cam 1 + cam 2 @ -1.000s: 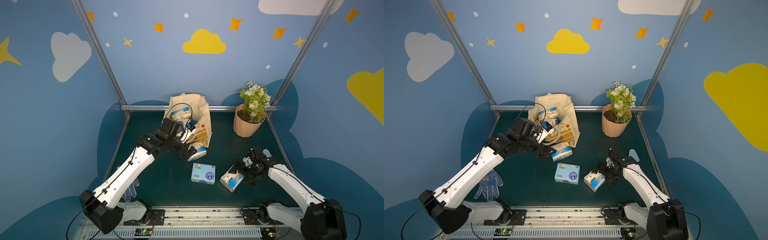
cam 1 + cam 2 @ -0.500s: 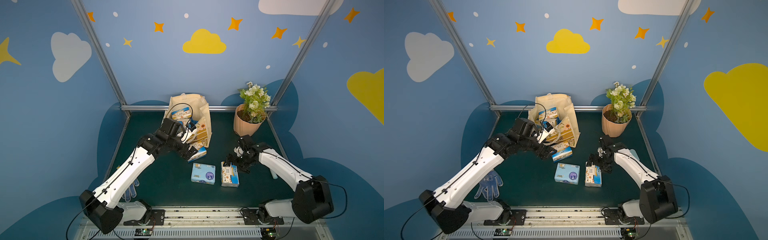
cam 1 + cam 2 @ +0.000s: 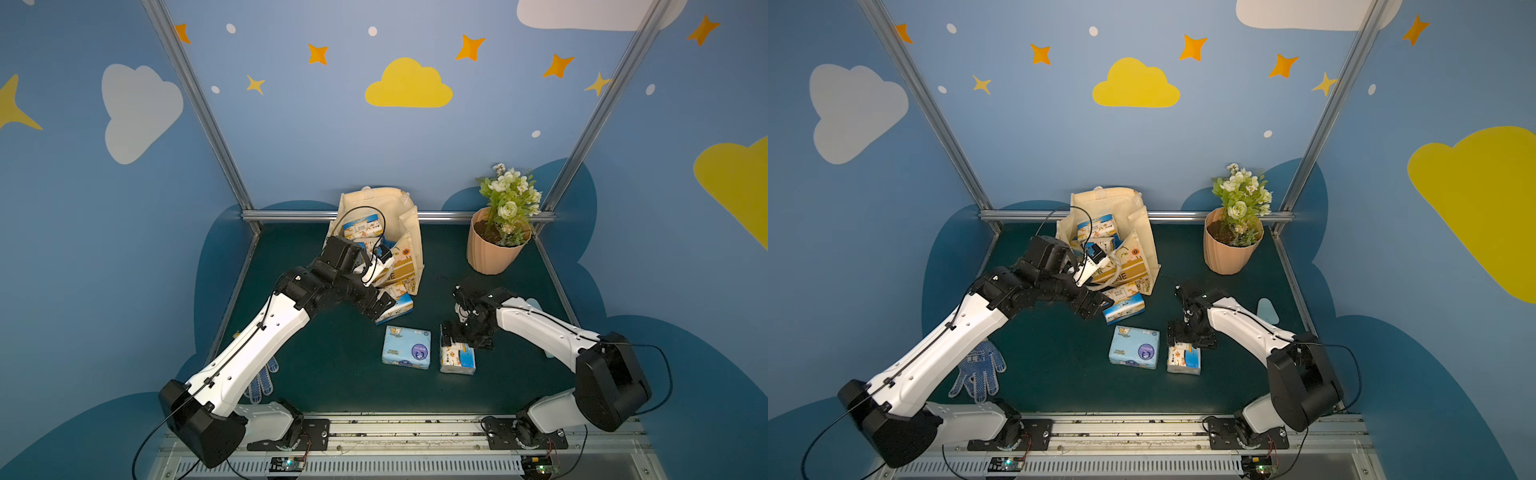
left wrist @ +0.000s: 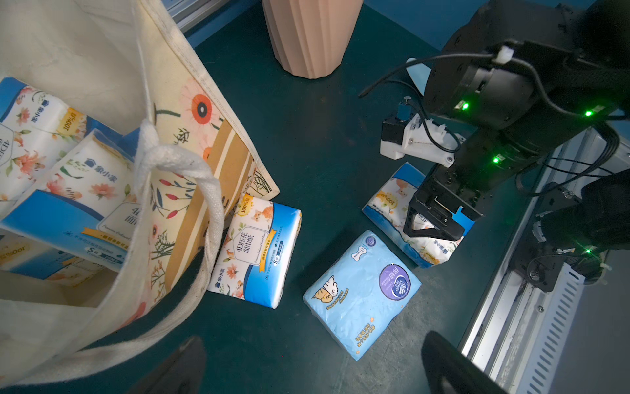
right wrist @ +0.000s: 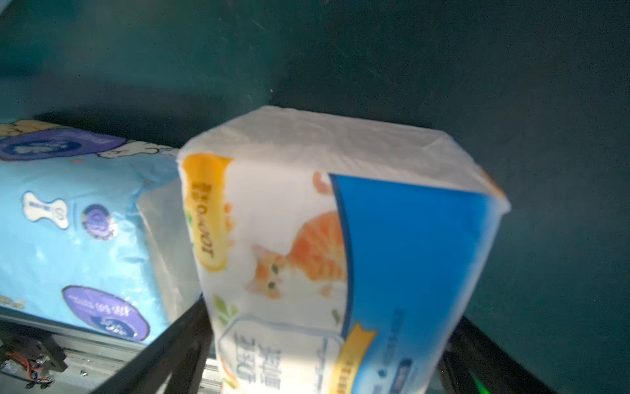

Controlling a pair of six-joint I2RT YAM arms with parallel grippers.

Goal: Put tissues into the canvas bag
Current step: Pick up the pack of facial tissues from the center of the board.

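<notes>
— So, how far along?
— Several tissues [image 3: 360, 229] are inside the canvas bag [image 3: 390, 199] at the desk's [image 3: 332, 374] back edge; three packs are left out, mid-desk.
— End effectors?
— Left end effector [image 3: 380, 306] spread, empty; right end effector [image 3: 463, 338] straddles a floral pack [image 3: 457, 361], grip unclear.
— Surroundings?
— Green desk, flowerpot [image 3: 490, 259], glove [image 3: 978, 372], blue cloud-painted walls [image 3: 415, 158].
</notes>
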